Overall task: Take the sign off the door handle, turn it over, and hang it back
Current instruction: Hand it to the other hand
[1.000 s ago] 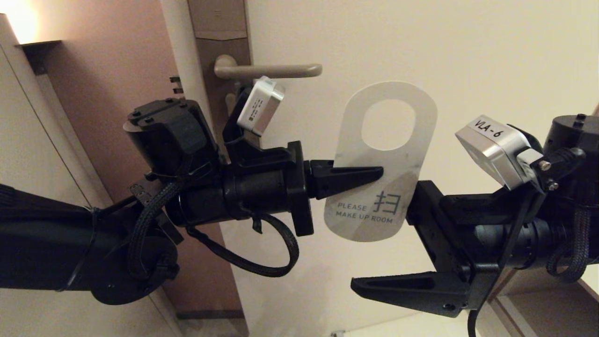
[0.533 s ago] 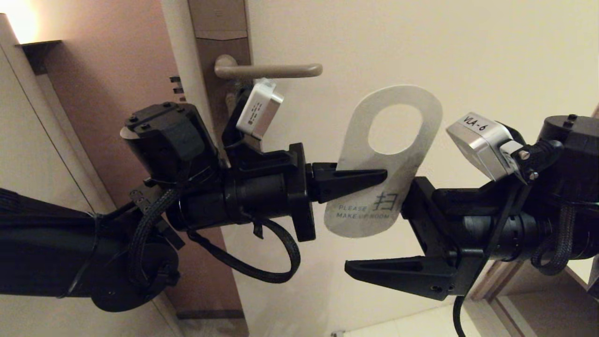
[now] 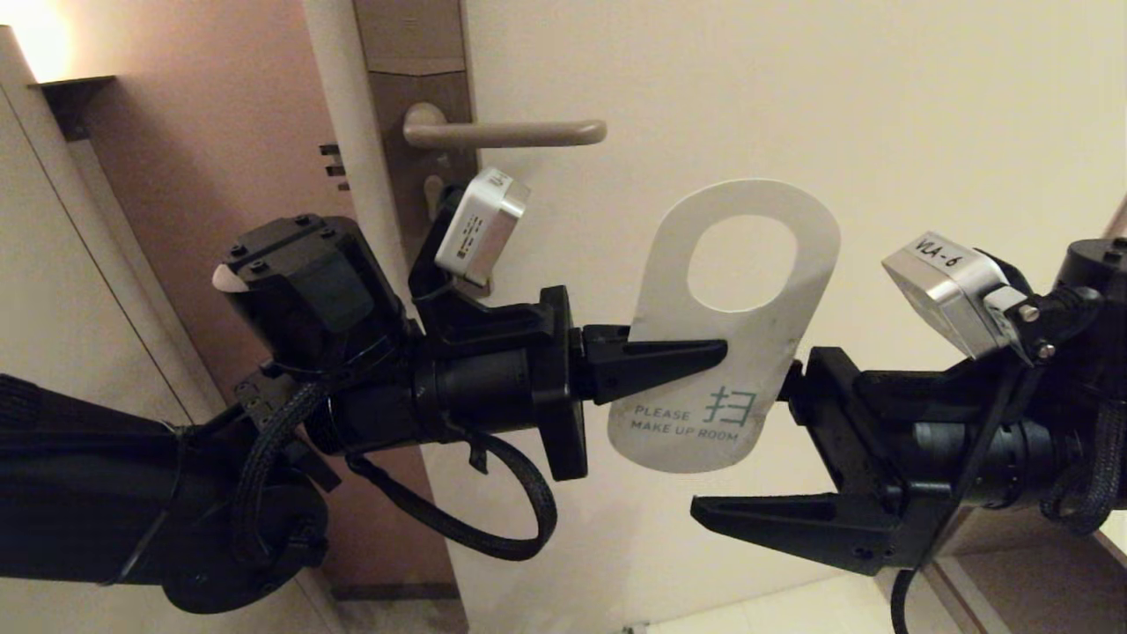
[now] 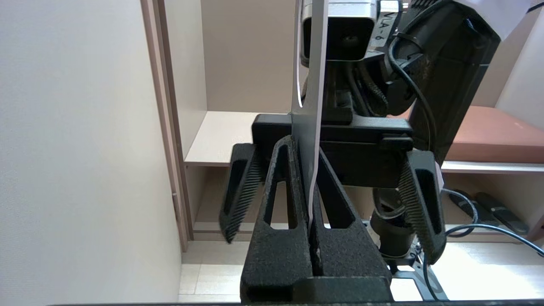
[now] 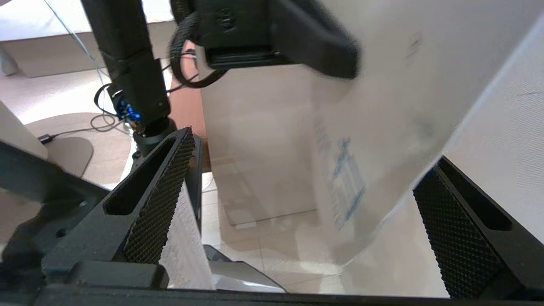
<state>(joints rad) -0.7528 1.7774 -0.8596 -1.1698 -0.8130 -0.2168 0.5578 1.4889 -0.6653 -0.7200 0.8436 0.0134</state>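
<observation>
While the door handle [image 3: 506,133] stands bare above and off to the side of the arms, the sign [image 3: 735,330] is carried in open air in front of the door [image 3: 880,106], its white "PLEASE MAKE UP ROOM" face toward the head camera and its oval hole uppermost — a pose that, as I judge it, suits the turning-over step, since the card is clear of the lever and reachable from both sides. The left gripper [image 3: 704,354] has its fingers pressed together on the card's near edge, just below the hole; the left wrist view shows the thin card pinched edge-on between the two pads. The right gripper [image 3: 748,449] faces it from the other side with its fingers spread wide — the lower finger [image 3: 784,527] reaches out beneath the card's rounded bottom, apart from it, and the upper one is hidden behind the card. It holds nothing and looks placed to receive the sign.
</observation>
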